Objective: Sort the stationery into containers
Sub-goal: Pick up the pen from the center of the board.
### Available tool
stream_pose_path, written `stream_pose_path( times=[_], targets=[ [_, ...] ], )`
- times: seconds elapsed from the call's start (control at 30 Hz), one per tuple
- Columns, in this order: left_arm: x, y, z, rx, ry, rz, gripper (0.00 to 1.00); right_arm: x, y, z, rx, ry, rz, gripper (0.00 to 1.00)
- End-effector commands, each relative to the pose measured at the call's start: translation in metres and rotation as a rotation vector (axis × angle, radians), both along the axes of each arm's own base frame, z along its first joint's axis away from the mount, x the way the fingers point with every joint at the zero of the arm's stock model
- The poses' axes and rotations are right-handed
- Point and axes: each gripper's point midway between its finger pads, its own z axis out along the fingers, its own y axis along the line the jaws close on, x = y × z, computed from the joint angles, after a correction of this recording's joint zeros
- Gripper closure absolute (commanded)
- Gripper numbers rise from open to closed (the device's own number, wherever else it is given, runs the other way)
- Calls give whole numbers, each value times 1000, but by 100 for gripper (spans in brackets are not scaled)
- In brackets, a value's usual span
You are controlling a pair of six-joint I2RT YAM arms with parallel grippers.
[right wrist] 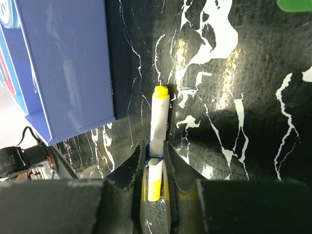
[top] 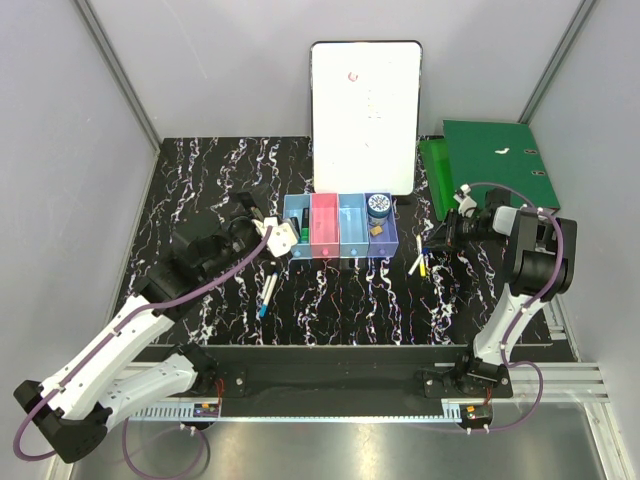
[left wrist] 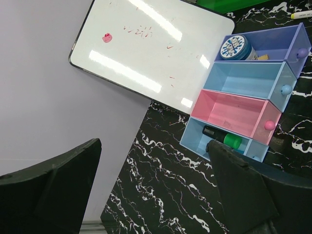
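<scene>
1. Stationery is partly sorted. A green-black marker (left wrist: 222, 136) lies in the leftmost light-blue bin (left wrist: 191, 136). A blue lidded jar (left wrist: 234, 48) and a tiny tan block (left wrist: 263, 57) share the purple bin (left wrist: 282, 39). The pink bin (left wrist: 229, 109) and the second light-blue bin (left wrist: 243, 78) hold nothing.
2. That row of joined bins sits mid-counter toward the far edge of the black marbled counter (top: 200, 190), with each arm reaching it from its own side.
3. On the right half of the counter, the right gripper (right wrist: 155, 148) has its fingers pinched narrowly around a white pen with a blue cap. The pen lies flat on the counter just beside the purple bin. The grip is low and at the pen's capped end.
4. The left gripper (left wrist: 153, 146) hangs over the counter to the left of the bins. Its fingers are spread wide with nothing between them.
5. More slim pens (top: 267, 292) lie loose nearer the front edge, left of centre. To me they look like the left arm's next job.
</scene>
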Motion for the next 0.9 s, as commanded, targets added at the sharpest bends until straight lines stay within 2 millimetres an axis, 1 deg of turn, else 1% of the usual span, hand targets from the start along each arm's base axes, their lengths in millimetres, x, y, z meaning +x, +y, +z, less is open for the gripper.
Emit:
stream_pose_path(
  times=[0.0,0.1,0.2,0.4,0.43,0.47,0.53,0.57,0.6,0.67,0.7,0.73,0.77,0.8,0.87],
  targets=[
    [-4,-4,32,-57,-73,-30,1,-8,0,4,-20,19,-2,84],
    [-5,-4,33,-64,-70,-29,1,-6,0,8,-23,9,-3,88],
    [-5,-3,34,-64,-72,-30,1,-4,0,19,-21,-5,-2,90],
    [-9,-1,36,-79,-74,-27,1,3,5,70,-33,-91,16,92],
    [-10,0,37,-83,-74,-28,1,6,5,86,-43,-121,21,92],
    [-10,0,34,-80,-71,-27,1,7,8,94,-50,-134,29,92],
    [-12,2,33,-82,-71,-25,1,11,9,119,-61,-172,38,93],
    [-13,2,32,-83,-72,-27,1,13,10,127,-68,-184,44,93],
    [-13,2,31,-84,-71,-27,1,18,13,143,-82,-229,63,93],
    [-15,4,29,-86,-69,-26,1,17,16,155,-116,-244,83,93],
    [-17,5,30,-89,-72,-25,1,19,22,167,-138,-266,99,93],
    [-17,6,26,-86,-69,-22,1,20,24,172,-156,-281,112,93],
    [-17,7,24,-83,-66,-20,1,21,28,176,-179,-302,138,93],
    [-18,8,24,-85,-68,-17,1,22,37,182,-214,-326,170,93],
    [-19,9,16,-72,-61,-14,1,22,45,183,-273,-367,231,93]
  ],
)
